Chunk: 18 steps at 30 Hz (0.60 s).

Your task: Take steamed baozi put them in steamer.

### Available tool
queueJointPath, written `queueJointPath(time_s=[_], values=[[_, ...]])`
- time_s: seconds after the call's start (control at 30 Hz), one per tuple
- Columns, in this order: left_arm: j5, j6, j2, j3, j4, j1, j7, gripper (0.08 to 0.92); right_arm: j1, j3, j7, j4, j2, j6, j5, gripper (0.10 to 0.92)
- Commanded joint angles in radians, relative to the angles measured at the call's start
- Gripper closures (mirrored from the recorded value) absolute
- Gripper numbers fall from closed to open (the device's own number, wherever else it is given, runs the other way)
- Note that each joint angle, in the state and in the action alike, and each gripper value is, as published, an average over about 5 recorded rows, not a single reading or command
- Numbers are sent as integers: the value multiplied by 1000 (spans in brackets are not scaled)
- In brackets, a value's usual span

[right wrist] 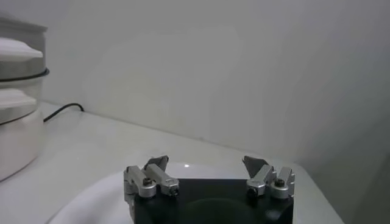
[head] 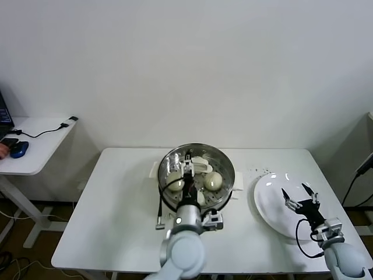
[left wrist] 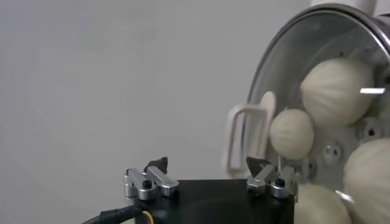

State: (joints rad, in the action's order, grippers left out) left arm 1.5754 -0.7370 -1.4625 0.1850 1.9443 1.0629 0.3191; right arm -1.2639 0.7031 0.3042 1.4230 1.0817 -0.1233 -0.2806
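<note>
Left gripper [head: 187, 165]: seen at picture centre, over the steamer [head: 224, 160]; fingers spread, nothing held.
Buns [head: 213, 180]: all sit on the steamer's holed tray; four are counted in the left wrist view, e.g. [left wrist: 336, 91] and [left wrist: 292, 134].
Plate [head: 268, 204]: at lower right of the table [head: 116, 198], bare.
Right gripper [head: 300, 199]: held over the plate, fingers spread, empty.
Progress: loading judged complete.
Risk: the steamer's glass lid could be knocked or shifted if the left gripper is lifted away at an angle rather than straight up.

The left end effector [head: 187, 166] hides part of the steamer [head: 224, 158].
</note>
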Motion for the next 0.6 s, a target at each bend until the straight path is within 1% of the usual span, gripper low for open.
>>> queueJointPath(time_s=[0.03, 0.1, 0.2, 0.27, 0.3, 0.37, 0.43, 0.5, 0.6], values=[[-301, 100, 178, -144, 263, 205, -188, 181, -1, 7, 5, 29, 0, 47, 26, 203], [-454, 195, 212, -226, 272, 248, -293, 178, -5, 13, 8, 44, 0, 56, 24, 203], [-709, 344, 234, -362, 277, 303, -449, 177, -14, 20, 12, 72, 2, 64, 4, 203], [-858, 470, 235, -479, 281, 351, -518, 177, -23, 23, 10, 95, 5, 65, -10, 203], [-919, 536, 231, -539, 281, 380, -534, 177, -27, 24, 7, 105, 8, 66, -14, 203], [-1049, 659, 218, -650, 282, 440, -549, 177, -36, 27, 1, 127, 15, 67, -23, 203], [-1180, 748, 189, -740, 276, 496, -534, 177, -44, 29, -3, 144, 23, 68, -25, 203], [-1321, 812, 148, -825, 254, 538, -491, 177, -53, 29, -7, 157, 30, 69, -23, 203], [-1530, 889, 85, -923, 190, 570, -417, 177, -62, 26, -10, 175, 39, 75, -21, 203]])
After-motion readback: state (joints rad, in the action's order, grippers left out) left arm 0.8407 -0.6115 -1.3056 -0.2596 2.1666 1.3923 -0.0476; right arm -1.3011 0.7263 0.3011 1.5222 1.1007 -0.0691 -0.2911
